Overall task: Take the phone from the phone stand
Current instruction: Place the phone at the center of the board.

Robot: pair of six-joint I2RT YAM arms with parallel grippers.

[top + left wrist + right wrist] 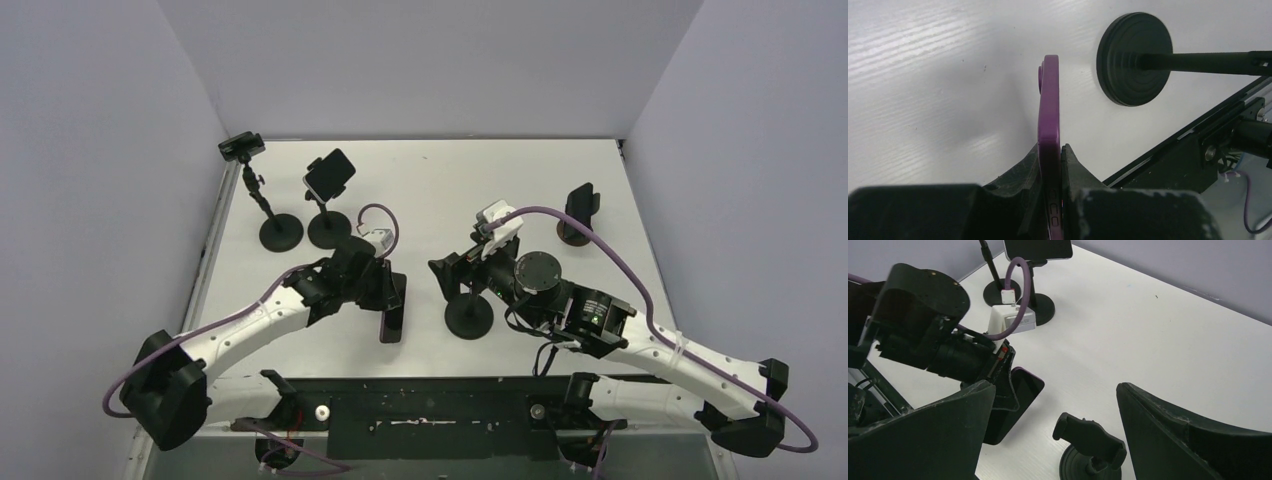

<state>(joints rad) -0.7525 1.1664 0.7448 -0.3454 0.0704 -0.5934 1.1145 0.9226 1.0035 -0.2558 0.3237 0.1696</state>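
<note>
"What does the left side show?"
"The left gripper [388, 292] is clenched on the purple phone [1049, 115], held edge-on low over the table [450, 180], clear of the stand."
"And to the right?"
"The phone stand [1088, 437] sits just beside it. The right gripper [1054, 390] hangs over the stand, fingers spread wide, grasping nothing."

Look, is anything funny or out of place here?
Nothing is spilled or broken. One stand is empty, and a purple phone is pinched edge-on in the left gripper beside it, instead of sitting in a clamp.
</note>
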